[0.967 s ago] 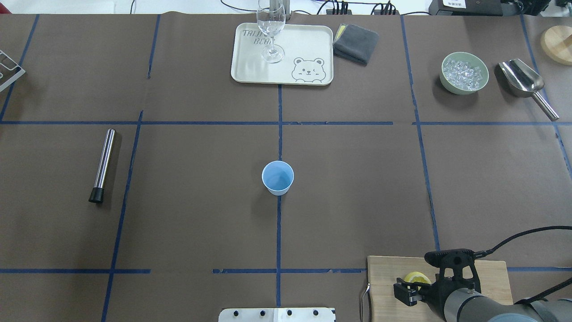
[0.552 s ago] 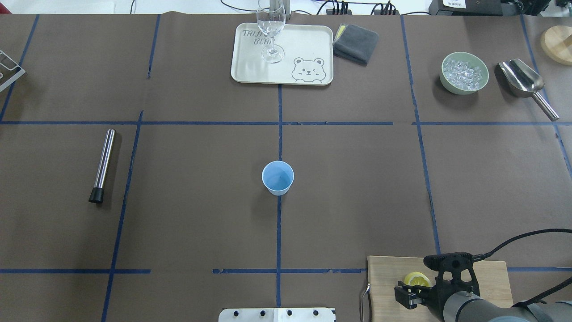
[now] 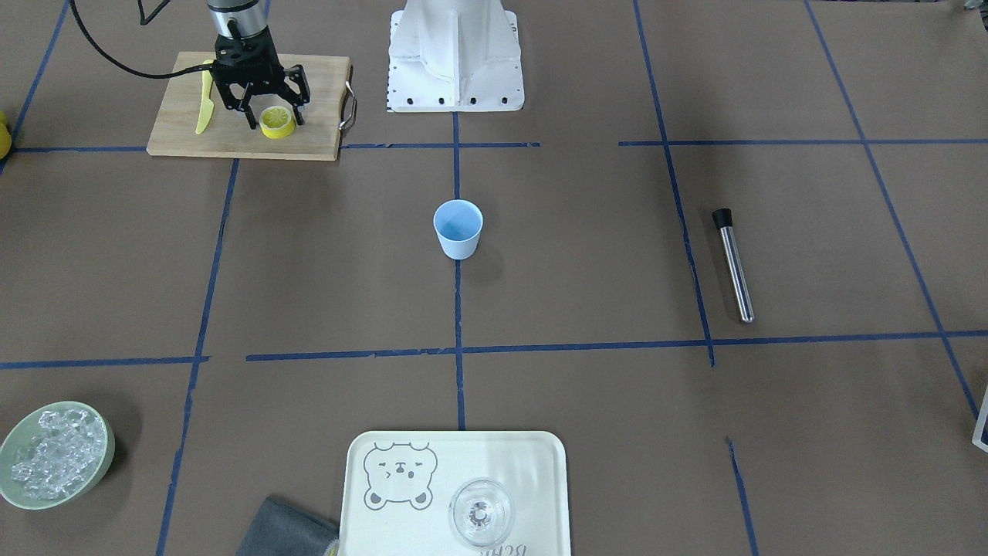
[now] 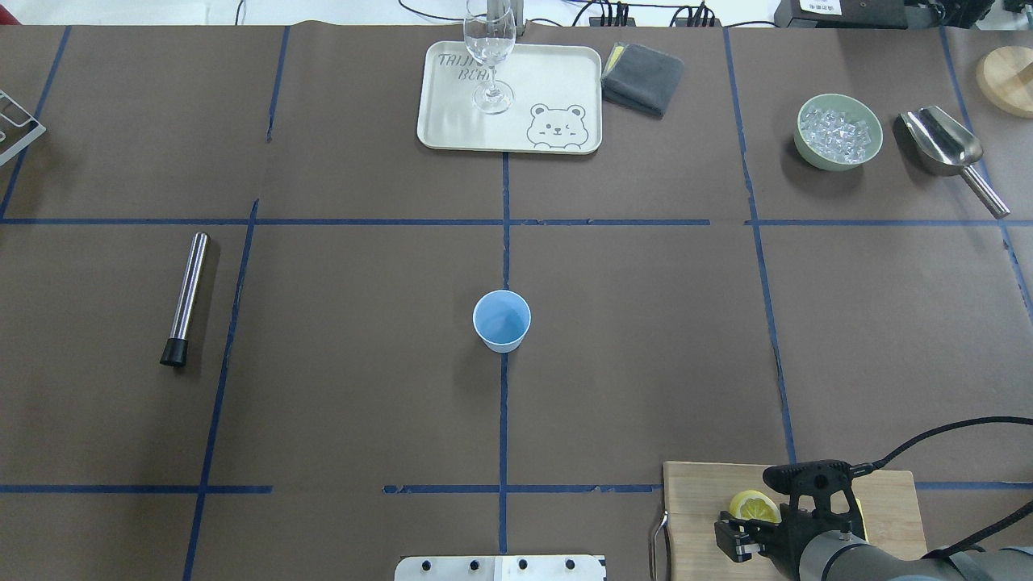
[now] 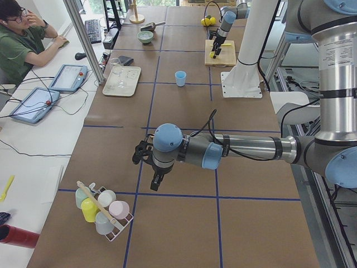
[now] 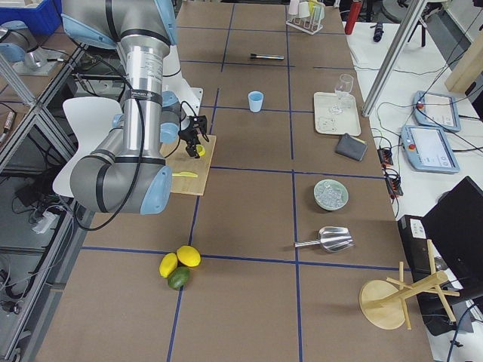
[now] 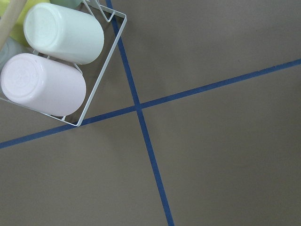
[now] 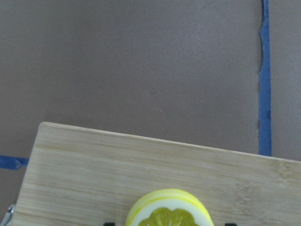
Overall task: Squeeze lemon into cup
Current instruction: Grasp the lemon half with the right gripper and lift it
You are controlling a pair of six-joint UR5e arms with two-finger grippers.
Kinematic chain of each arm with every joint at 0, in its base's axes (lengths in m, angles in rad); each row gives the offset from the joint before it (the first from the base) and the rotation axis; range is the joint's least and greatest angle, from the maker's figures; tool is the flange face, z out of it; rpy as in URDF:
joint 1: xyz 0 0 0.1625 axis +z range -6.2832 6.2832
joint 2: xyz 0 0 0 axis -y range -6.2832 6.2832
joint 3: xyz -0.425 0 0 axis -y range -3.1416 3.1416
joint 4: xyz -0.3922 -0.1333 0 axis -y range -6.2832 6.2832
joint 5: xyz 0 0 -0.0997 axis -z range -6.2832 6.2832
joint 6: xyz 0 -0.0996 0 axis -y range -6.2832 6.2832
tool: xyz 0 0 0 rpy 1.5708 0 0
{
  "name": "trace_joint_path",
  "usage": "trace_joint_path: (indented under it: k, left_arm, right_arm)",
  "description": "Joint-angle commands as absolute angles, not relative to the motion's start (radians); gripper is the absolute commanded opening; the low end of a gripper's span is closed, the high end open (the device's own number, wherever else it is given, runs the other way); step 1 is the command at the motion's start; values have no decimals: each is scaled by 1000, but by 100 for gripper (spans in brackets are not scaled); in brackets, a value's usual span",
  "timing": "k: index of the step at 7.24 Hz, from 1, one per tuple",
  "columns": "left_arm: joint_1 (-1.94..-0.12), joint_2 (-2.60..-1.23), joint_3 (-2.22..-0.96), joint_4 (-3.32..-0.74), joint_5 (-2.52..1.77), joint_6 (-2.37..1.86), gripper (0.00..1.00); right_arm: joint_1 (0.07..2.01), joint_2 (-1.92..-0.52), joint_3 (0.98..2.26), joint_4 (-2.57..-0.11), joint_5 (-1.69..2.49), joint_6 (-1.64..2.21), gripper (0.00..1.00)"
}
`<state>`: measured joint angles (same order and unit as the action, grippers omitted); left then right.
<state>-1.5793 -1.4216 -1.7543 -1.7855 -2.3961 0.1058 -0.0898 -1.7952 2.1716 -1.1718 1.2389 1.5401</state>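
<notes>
The half lemon (image 3: 277, 121) lies cut face up on a wooden cutting board (image 3: 185, 133) at the robot's right near corner. It also shows in the overhead view (image 4: 754, 507) and the right wrist view (image 8: 169, 213). My right gripper (image 3: 275, 120) is open and points down, with one finger on each side of the lemon. The light blue cup (image 4: 502, 320) stands upright at the table's middle, far from the lemon. My left gripper (image 5: 146, 159) hovers over the table's left end. It shows only in the exterior left view, where it is open.
A yellow-green knife (image 3: 204, 104) lies on the board beside the right gripper. A steel muddler (image 4: 186, 297) lies at the left. At the far edge are a tray (image 4: 557, 73) with a glass, a grey cloth (image 4: 641, 77), an ice bowl (image 4: 838, 131) and a scoop (image 4: 944, 145). A cup rack (image 5: 103, 209) is near the left gripper.
My right gripper has shifted a little toward the robot's side, and more of the lemon shows. The lemon and the cup have not moved.
</notes>
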Motion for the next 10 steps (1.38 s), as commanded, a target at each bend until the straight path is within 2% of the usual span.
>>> trace_joint_path:
  k: [1,2,8,10]
  left_arm:
    - [-1578,-1420,-1755,-1786,-2396,106,100]
    - [-1578,-1420,-1755,-1786,-2396,106,100]
    - [-1578,-1420,-1755,-1786,-2396,106,100]
    - [-1578,-1420,-1755,-1786,-2396,106,100]
  right_arm:
    - [-89,-1796,2175,-1172,1244,1540,7]
    - [-87,-1796,2177,-1172,1244,1540,0]
    - [-68,-1804,2249,-1178,1244,1539,0]
    - [-20,-1795,2307,-1277,1284,1537,0]
